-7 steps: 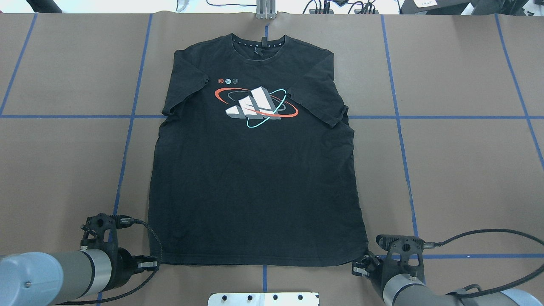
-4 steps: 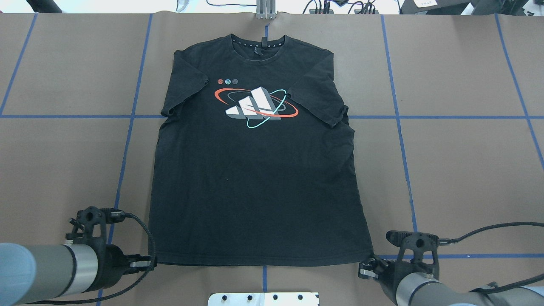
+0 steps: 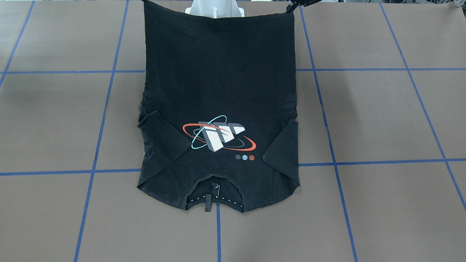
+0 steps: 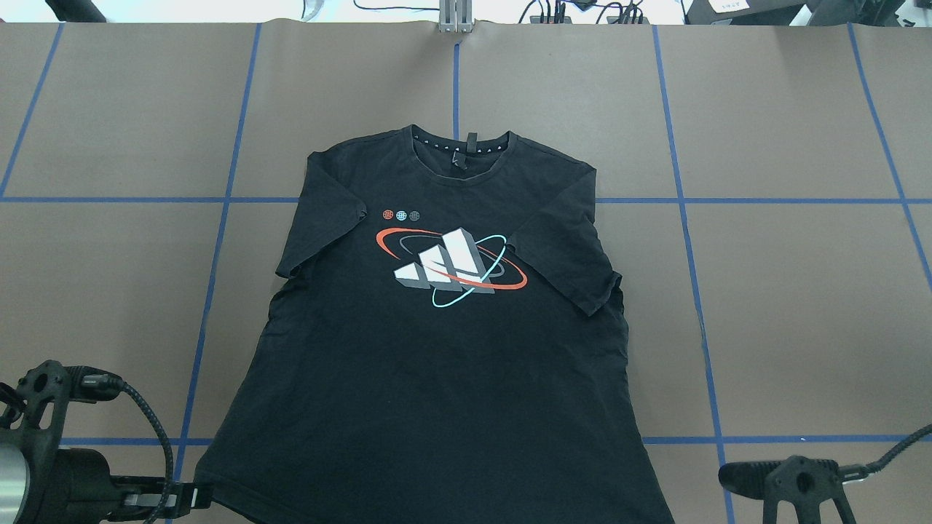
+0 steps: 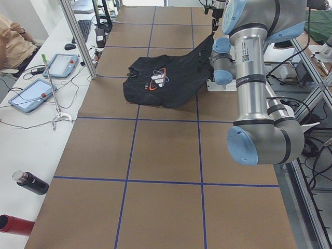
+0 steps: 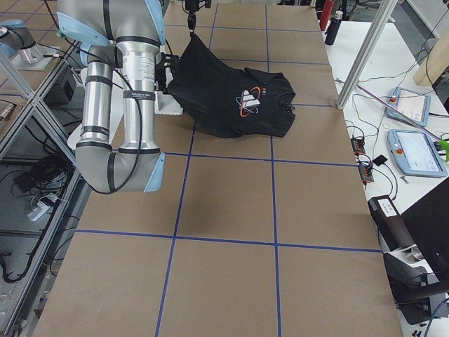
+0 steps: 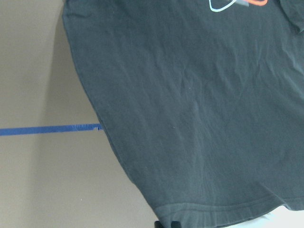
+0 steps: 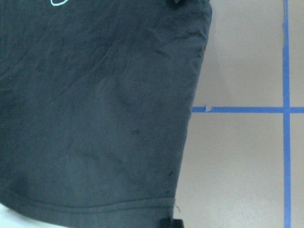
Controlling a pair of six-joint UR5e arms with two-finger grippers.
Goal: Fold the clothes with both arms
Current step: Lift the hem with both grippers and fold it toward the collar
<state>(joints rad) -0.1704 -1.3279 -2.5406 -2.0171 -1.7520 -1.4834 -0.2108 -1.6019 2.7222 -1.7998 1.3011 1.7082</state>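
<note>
The black T-shirt (image 4: 437, 378) lies graphic side up, collar away from the robot, with its hem raised off the table toward the robot's base. My left gripper (image 4: 191, 498) is shut on the left hem corner, which also shows in the front view (image 3: 293, 6) and at the bottom of the left wrist view (image 7: 167, 224). My right gripper (image 8: 171, 223) pinches the right hem corner. In the overhead view only its camera mount (image 4: 794, 480) shows. The sleeves and chest rest on the brown table (image 4: 801, 291).
Blue tape lines (image 4: 684, 218) grid the table. The white pedestal base (image 3: 214, 9) sits under the lifted hem. A side bench holds tablets (image 5: 31, 96) and a dark bottle (image 5: 31, 182), with a metal post (image 5: 78, 36) and a seated person (image 5: 13, 36) nearby.
Both grippers have pulled back toward the robot and risen with the hem corners. The whole shirt has slid toward the robot, its collar now well away from the far edge.
</note>
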